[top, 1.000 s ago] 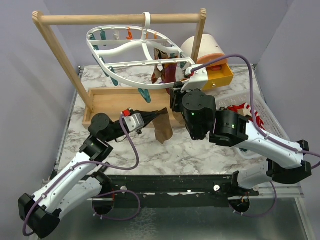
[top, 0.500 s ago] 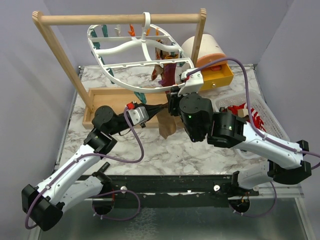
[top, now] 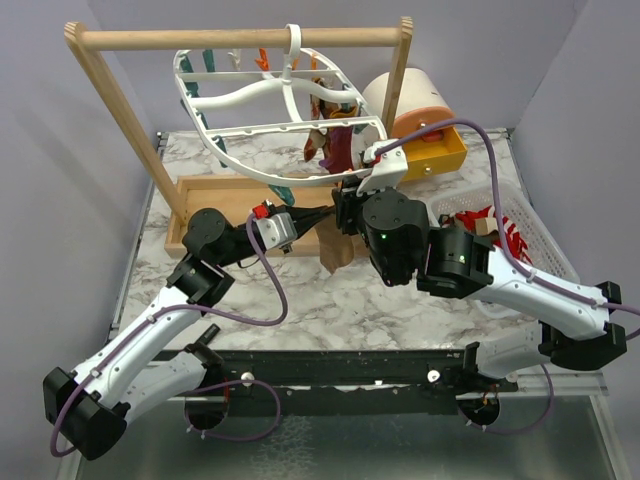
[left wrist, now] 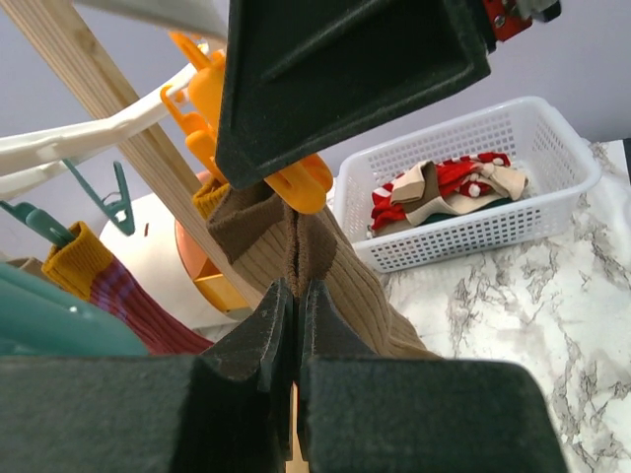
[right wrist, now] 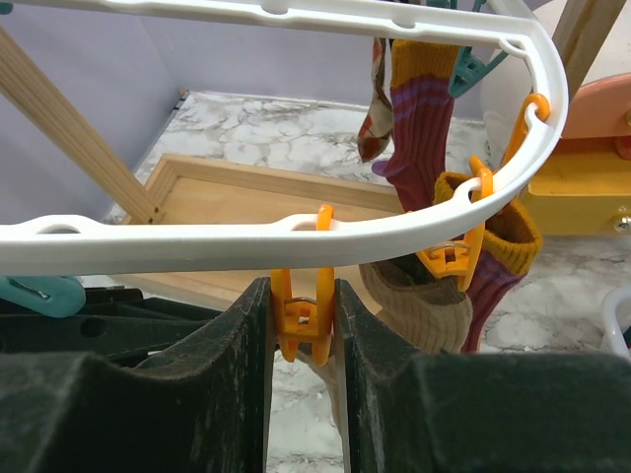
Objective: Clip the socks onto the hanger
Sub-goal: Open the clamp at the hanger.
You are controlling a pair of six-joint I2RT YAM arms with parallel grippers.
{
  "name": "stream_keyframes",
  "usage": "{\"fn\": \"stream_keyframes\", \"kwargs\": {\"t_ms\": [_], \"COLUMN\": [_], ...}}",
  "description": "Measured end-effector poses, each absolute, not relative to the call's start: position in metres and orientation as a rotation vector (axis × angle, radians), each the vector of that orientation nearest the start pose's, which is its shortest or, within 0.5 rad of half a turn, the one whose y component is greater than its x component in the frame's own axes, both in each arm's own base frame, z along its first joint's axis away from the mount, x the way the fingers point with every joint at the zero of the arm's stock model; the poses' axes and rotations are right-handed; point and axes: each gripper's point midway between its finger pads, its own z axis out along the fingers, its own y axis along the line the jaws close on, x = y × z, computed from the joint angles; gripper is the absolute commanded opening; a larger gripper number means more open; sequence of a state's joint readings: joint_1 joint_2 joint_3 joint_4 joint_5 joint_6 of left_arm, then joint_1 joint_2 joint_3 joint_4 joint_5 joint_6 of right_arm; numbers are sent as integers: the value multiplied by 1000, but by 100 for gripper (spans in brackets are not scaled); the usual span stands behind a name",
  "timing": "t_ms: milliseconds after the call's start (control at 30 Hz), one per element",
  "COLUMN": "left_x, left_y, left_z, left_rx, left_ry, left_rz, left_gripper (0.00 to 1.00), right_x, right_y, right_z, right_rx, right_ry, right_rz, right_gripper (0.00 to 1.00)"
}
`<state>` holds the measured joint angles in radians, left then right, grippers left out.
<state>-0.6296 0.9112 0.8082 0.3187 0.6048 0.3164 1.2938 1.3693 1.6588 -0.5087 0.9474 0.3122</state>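
The white hanger (top: 280,95) hangs by its hook from the wooden rack's bar; its rim crosses the right wrist view (right wrist: 246,236). My left gripper (top: 322,216) is shut on a tan-brown sock (left wrist: 345,286) and holds its cuff up at an orange clip (left wrist: 286,182). My right gripper (right wrist: 304,305) is shut on that orange clip (right wrist: 304,320), squeezing its handles under the rim. A maroon sock (right wrist: 424,108), a second maroon sock with a mustard cuff (right wrist: 498,246) and a tan sock (right wrist: 419,301) hang from other clips.
A wooden rack (top: 240,38) with a tray base (top: 215,205) stands at the back. A white basket (left wrist: 562,168) with several socks (left wrist: 444,192) sits at the right. An orange drawer box (top: 440,150) is behind it.
My left gripper has carried the tan-brown sock up and right to the clip under the hanger rim. My right gripper stays on the clip. The hanger has swung slightly.
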Motion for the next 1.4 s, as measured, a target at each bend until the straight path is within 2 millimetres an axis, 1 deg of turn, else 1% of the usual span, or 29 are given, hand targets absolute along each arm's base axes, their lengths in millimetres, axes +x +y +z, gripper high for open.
{"fn": "stream_keyframes", "kwargs": {"t_ms": [233, 500, 600, 700, 867, 967, 1100, 1233, 1400], "left_x": [216, 212, 208, 200, 191, 187, 183, 186, 187], "left_y": [-272, -274, -275, -277, -280, -281, -283, -288, -291], "left_z": [375, 374, 374, 371, 355, 351, 354, 356, 359], "left_rx": [1078, 1106, 1133, 1180, 1284, 1325, 1361, 1373, 1369], "left_ry": [916, 892, 866, 833, 836, 834, 813, 805, 789], "left_rz": [-672, -680, -685, -697, -722, -732, -743, -758, -770], "left_gripper": [0, 0, 0, 0, 0, 0, 0, 0, 0], "right_x": [228, 227, 222, 216, 208, 205, 200, 196, 194], "right_y": [309, 312, 315, 315, 312, 311, 310, 309, 313], "right_z": [422, 419, 419, 424, 437, 441, 441, 438, 435], "right_rx": [-176, -201, -244, -302, -369, -413, -474, -510, -543], "right_ry": [1696, 1688, 1673, 1650, 1611, 1593, 1571, 1551, 1541], "right_rz": [359, 370, 410, 449, 491, 498, 509, 520, 528], "right_gripper": [0, 0, 0, 0, 0, 0, 0, 0, 0]}}
